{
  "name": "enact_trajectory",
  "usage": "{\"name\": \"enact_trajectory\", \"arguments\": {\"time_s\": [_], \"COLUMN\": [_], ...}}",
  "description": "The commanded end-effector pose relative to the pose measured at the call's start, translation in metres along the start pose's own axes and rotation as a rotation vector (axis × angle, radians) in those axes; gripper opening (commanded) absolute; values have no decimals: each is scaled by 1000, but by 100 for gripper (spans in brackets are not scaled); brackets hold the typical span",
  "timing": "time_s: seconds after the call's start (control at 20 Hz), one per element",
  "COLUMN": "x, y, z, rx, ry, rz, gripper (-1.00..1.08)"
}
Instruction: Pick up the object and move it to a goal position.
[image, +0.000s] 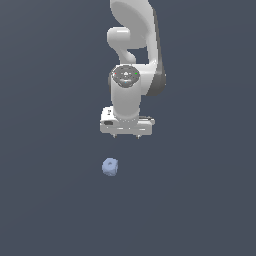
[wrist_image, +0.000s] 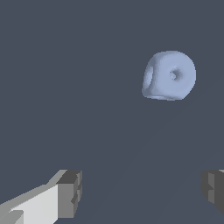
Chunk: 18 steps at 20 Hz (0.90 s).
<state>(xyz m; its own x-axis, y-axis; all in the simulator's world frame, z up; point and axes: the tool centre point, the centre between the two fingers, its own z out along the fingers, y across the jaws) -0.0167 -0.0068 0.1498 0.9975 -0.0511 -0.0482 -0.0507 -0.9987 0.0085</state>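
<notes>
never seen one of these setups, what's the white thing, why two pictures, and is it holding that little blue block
The white thing is a robot arm, drawn by a computer simulator. At its lower end sits a gripper, a two-fingered clamp.

One picture comes from a camera off the arm that sees the whole scene. The other comes from a camera on the wrist, looking past the grey fingertips.

The small blue cube, with a round dimple in each face, lies on the plain dark surface. Nothing is held: the fingers stand wide apart, and the cube lies clear of them, not yet between them.
</notes>
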Motion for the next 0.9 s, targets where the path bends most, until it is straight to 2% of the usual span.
{"name": "enact_trajectory", "arguments": {"time_s": [0.0, 0.4, 0.85], "x": [0, -6, -3], "y": [0, -13, -11], "z": [0, -7, -6], "rx": [0, -20, -20], "ry": [0, -10, -8], "rz": [0, -53, -49], "gripper": [100, 100, 100]}}
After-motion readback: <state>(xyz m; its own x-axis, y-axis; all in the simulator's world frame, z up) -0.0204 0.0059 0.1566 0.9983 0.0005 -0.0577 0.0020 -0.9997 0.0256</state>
